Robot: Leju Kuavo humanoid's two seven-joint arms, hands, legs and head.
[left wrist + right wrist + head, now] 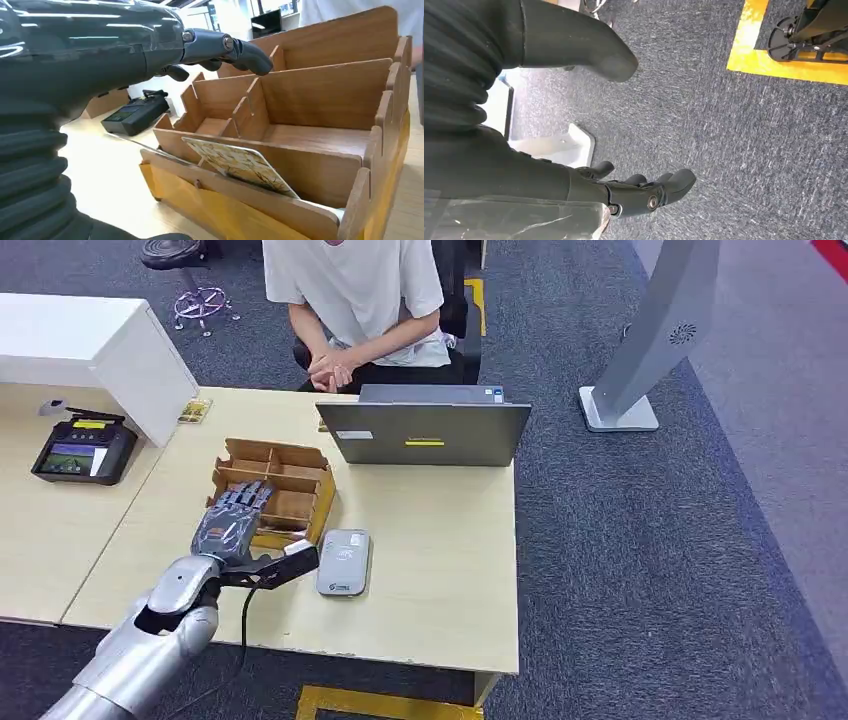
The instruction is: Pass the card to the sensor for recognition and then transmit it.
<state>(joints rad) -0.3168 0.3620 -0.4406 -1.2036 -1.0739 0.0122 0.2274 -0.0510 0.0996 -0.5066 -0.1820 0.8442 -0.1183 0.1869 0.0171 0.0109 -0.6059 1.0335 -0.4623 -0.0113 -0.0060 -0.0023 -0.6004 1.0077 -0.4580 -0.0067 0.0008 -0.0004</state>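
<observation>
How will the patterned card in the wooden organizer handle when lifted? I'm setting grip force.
The card looks thin, flat and probably stiff, leaning unbent in the wooden organizer. Its glossy face may be slippery. It seems light, so the left hand above it likely needs only a gentle edge pinch.

A cream card (240, 165) with a brownish marbled print leaned tilted in the front slot of the wooden organizer (320, 95), while the grey rounded sensor (343, 562) lay flat on the worktop (440, 570) just beside it.
</observation>
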